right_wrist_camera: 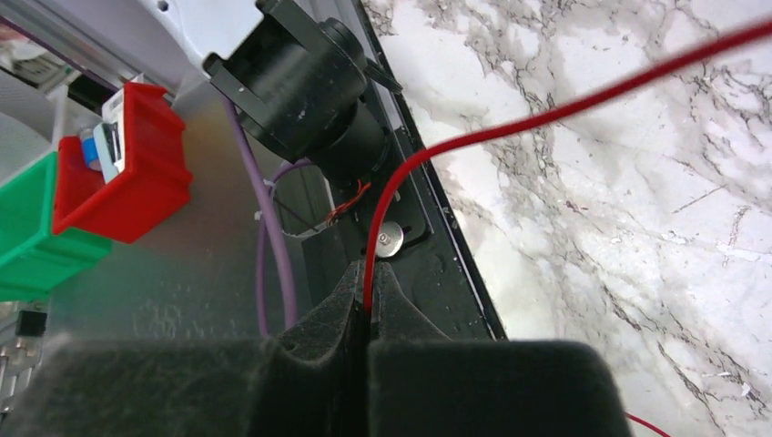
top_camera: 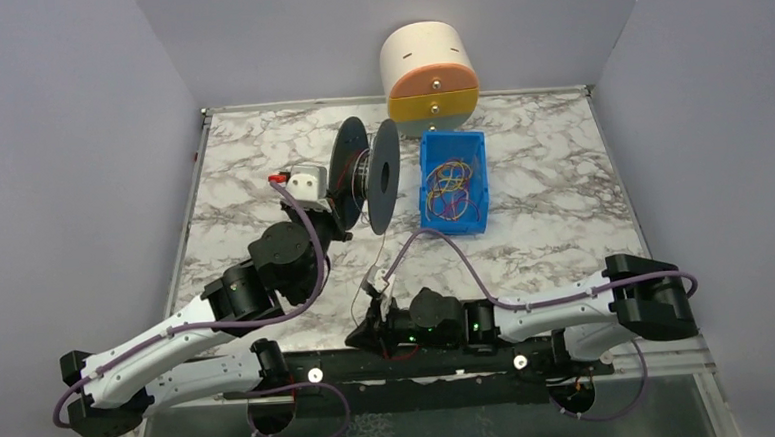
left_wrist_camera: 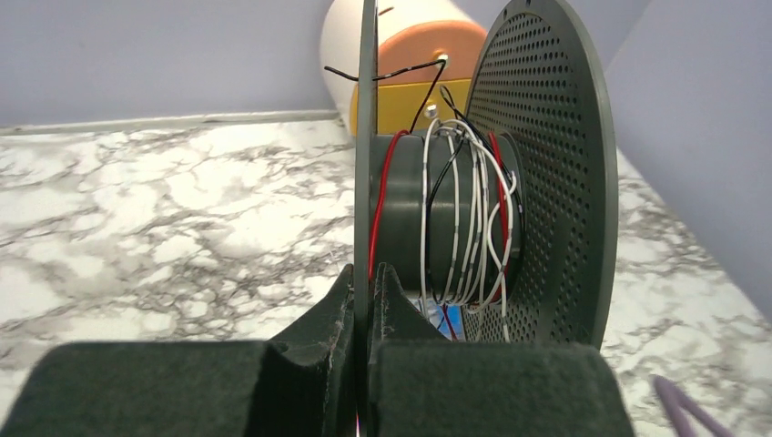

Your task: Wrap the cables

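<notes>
Cables (left_wrist_camera: 473, 218) wound on spool (top_camera: 385, 184), white marble table (top_camera: 554, 220), lavender walls (top_camera: 274, 34)

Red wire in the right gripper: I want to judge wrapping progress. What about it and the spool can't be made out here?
- Red wire: the right wrist view cuts it off at the top right edge; its tail runs on past the right gripper fingers.
- Its run to the spool: too thin to show red in the top view.
- Far-side windings: hidden behind the spool itself, left wrist view.
</notes>
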`<state>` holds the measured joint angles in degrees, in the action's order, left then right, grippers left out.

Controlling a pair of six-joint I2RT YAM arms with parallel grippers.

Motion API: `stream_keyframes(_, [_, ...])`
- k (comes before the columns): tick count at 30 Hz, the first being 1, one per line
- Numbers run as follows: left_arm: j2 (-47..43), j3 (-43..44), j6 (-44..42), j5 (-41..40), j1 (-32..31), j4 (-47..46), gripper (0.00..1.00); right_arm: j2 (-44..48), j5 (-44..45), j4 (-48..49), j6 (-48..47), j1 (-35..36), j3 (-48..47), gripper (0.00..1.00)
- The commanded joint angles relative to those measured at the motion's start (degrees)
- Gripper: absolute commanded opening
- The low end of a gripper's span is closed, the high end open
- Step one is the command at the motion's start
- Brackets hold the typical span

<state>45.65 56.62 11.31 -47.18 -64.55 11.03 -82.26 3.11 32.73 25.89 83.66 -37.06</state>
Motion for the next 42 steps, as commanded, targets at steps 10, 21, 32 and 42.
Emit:
stream_keyframes(10, [2.6,-3.9,-3.8,-9.7,-0.1,-6.4,0.00,8.0,14.0,-32.2,-7.9,8.1,-18.5,0.01])
stream_keyframes(21, [5.8,-3.2,-1.6,-6.7,-0.2,3.2,0.00,14.5,27.1,-50.4,-16.1,8.0,-29.3,0.01])
stream_keyframes(32, [7.6,0.2,-4.7,6.1,-0.2,11.2,0.00,18.9,28.5,-59.8,-27.3,-1.6,-36.1,0.01])
stream_keyframes(42, [6.2,2.9,-7.4,17.7,-0.2,19.2,0.00,16.6,22.8,-63.9,-33.0,-14.7,-39.1,0.01])
